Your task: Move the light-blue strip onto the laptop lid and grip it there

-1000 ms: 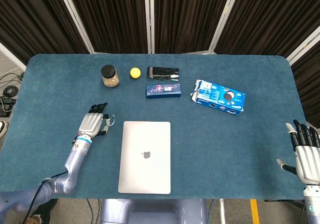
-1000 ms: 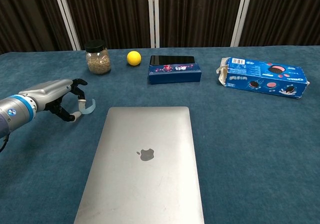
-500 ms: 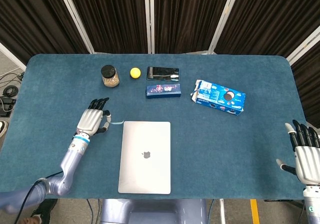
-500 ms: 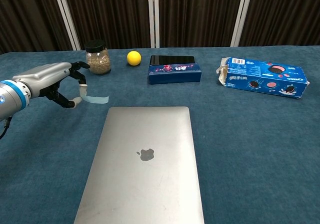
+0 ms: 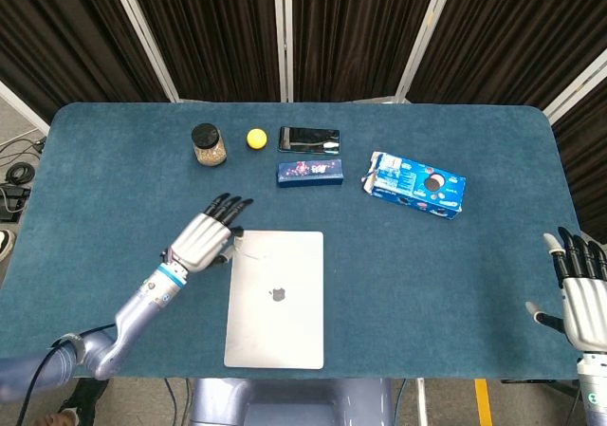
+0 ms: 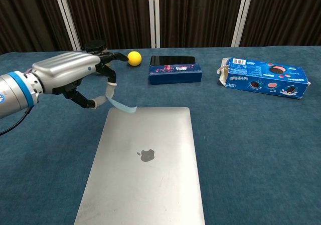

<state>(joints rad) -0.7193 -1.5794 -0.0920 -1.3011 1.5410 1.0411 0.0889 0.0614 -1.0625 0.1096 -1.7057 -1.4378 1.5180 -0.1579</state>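
Moved rightward, left robot hand pinching light-blue strip, free end seemingly over laptop lid corner.

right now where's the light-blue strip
In the chest view the light-blue strip hangs from the left hand, pinched in its fingers, its free end reaching the far left corner of the laptop lid.

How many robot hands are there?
2. The left hand hangs by the far left corner of the laptop, pinching the light-blue strip. The right hand sits over the table's near right corner, holding nothing, seen only in the head view.
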